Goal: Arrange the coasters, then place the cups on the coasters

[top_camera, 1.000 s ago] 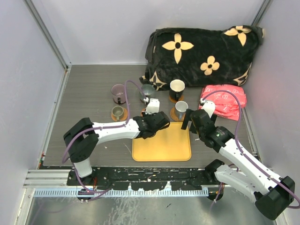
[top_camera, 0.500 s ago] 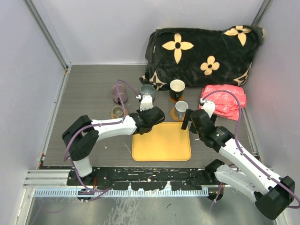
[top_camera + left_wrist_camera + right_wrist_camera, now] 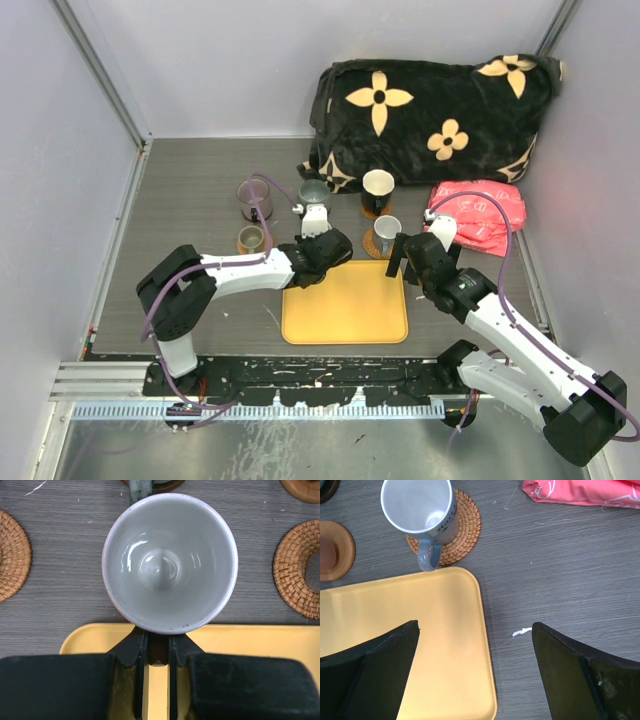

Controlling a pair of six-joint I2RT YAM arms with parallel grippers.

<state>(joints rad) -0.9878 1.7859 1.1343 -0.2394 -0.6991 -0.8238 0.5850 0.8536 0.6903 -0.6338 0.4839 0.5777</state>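
My left gripper [image 3: 157, 641] is shut on the handle of a pale cup [image 3: 170, 562], seen from straight above over the tray's far edge. The same cup [image 3: 315, 220] shows in the left wrist view between two wicker coasters [image 3: 12, 555] [image 3: 297, 570]. A grey mug [image 3: 420, 505] stands on a wicker coaster [image 3: 465, 535] in the right wrist view. My right gripper [image 3: 475, 635] is open over the tray's right edge, holding nothing. Farther back stand a purple cup [image 3: 252, 198], a small olive cup [image 3: 251, 238] on a coaster, a grey cup [image 3: 313, 192] and a black cup [image 3: 377, 186].
The yellow tray [image 3: 345, 305] lies in front of both grippers. A black blanket with tan flowers [image 3: 430, 110] fills the back right, and a pink bag [image 3: 478, 215] lies beside it. An orange-brown coaster [image 3: 335, 550] sits left of the grey mug.
My left gripper has carried the pale cup a little to the left and away from the tray. The right arm has barely moved.
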